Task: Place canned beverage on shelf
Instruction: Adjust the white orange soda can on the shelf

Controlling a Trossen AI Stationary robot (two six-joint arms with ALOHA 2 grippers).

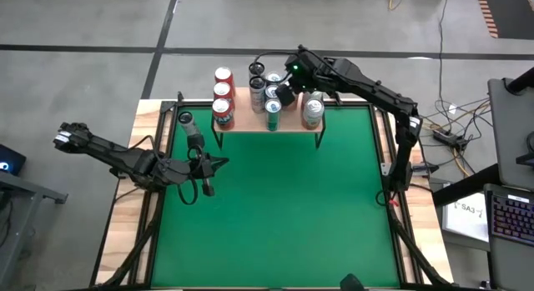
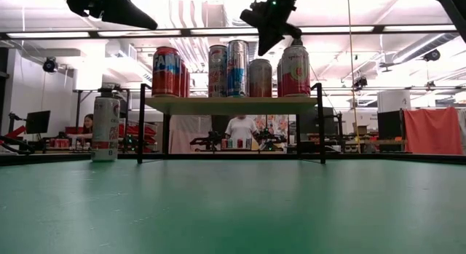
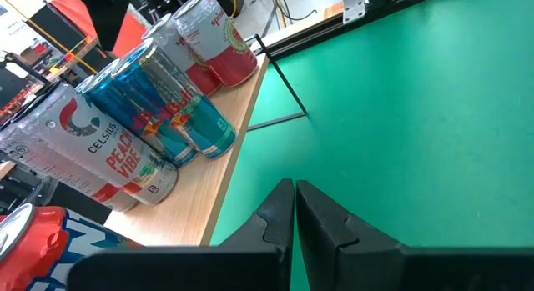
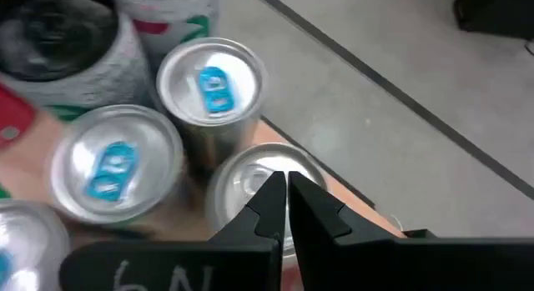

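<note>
The shelf (image 1: 250, 126) stands at the far edge of the green table (image 1: 284, 216), and its wooden top already carries a crowd of cans: red ones (image 1: 222, 95) at its left end, a cluster of silver and blue ones (image 1: 272, 95) in the middle, and a pale can (image 1: 313, 112) near its right end. One more can (image 1: 185, 118) stands on the green surface, just off the shelf's left legs, near the table's far-left corner; in the low view it shows as a pale can (image 2: 106, 129) with a red band, upright and apart from the shelf.

The right gripper (image 1: 286, 94) hovers above the middle cluster on the shelf; its own view looks straight down on the can tops (image 4: 210, 82), with its fingers (image 4: 271, 203) drawn together and nothing between them. It looks as if a placing there is finished, though I cannot tell whether the tips touch the can just below.

The left gripper (image 1: 206, 168) hangs over the left part of the table, its fingers (image 3: 279, 216) likewise together and empty, near the remaining can.

The step in hand seems to be the gap between one delivery and the next pick. The next move calls for a gripper to spread its fingers, drop around the lone can on the green surface, and lift it to whatever bare wood is left on the shelf without knocking its neighbours.
</note>
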